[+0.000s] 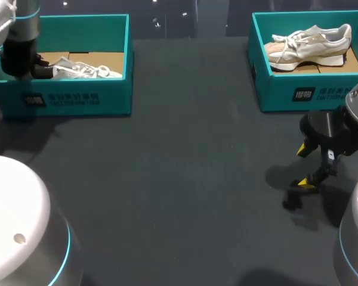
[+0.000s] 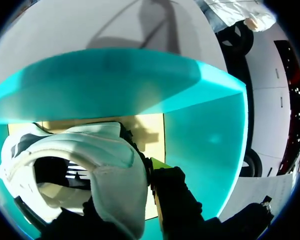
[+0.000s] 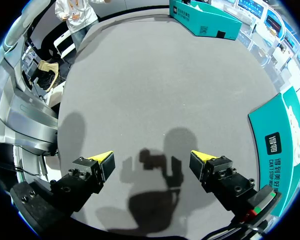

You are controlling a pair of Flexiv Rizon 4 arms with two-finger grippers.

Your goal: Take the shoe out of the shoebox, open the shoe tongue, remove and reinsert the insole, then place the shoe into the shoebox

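Head cam overhead, L wrist inside shoebox (image 2: 205,135)

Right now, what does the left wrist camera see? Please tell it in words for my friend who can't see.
A white fabric sneaker lies inside a teal cardboard shoebox, with its heel opening facing the camera. The black left gripper is right at the sneaker's heel, but the view does not show whether it is gripping it.

Dim head view, overhead light, right end effector (image 3: 151,159) shadow cast on table (image 3: 155,75)
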